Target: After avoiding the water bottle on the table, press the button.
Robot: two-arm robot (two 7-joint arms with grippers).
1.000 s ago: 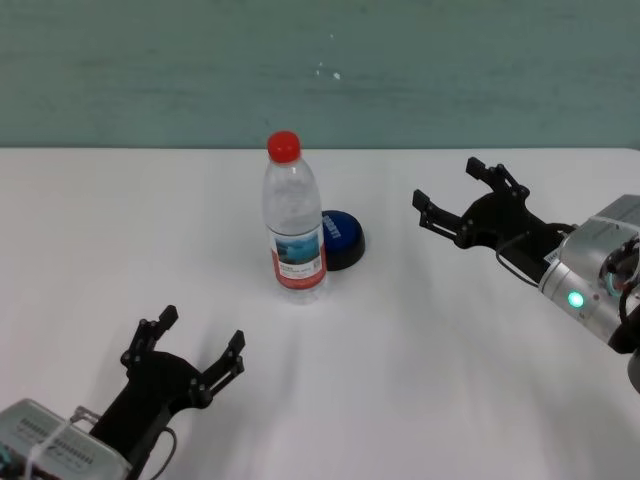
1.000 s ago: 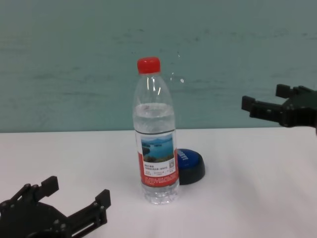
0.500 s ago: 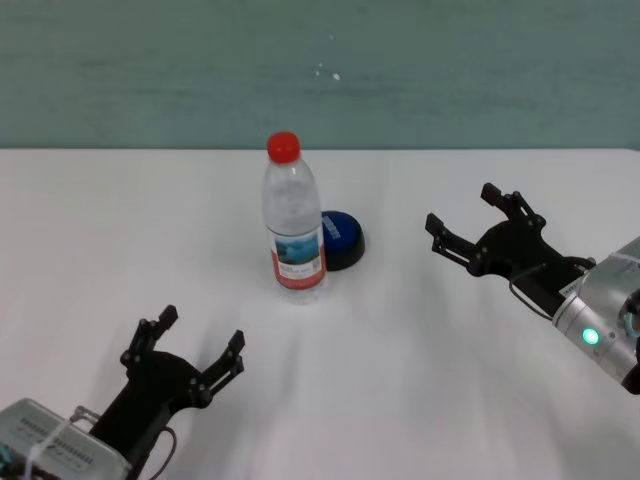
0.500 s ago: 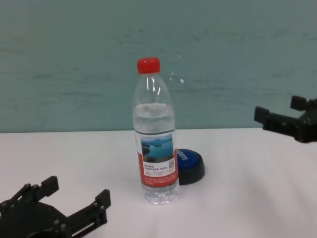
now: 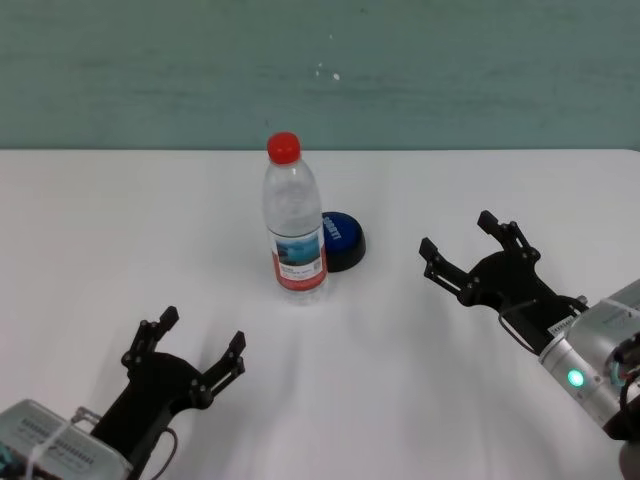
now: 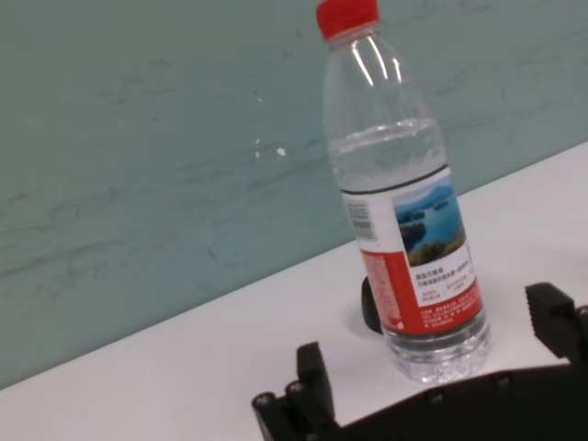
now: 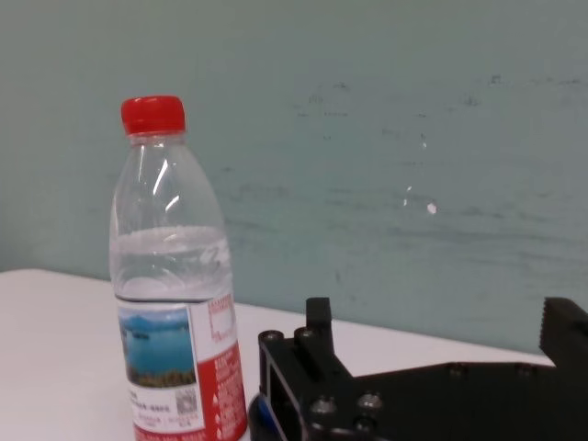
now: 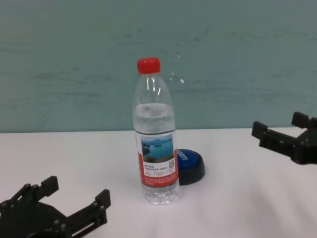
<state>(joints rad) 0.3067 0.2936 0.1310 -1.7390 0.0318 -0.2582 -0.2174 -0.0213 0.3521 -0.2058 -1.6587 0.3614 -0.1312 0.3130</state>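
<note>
The water bottle (image 5: 294,226), clear with a red cap and a red-and-white lake label, stands upright mid-table; it also shows in the chest view (image 8: 156,139), the left wrist view (image 6: 404,202) and the right wrist view (image 7: 175,285). The blue button (image 5: 343,238) on its black base sits just behind and right of the bottle, partly hidden by it in the chest view (image 8: 190,165). My right gripper (image 5: 458,248) (image 8: 280,133) is open, well above the table, right of the button. My left gripper (image 5: 200,345) is open and parked at the near left (image 8: 74,196).
The white table (image 5: 120,230) reaches back to a teal wall (image 5: 450,70).
My right gripper has pulled back toward me and come down nearer the table, still open. The bottle, the button and the left arm have not moved.
</note>
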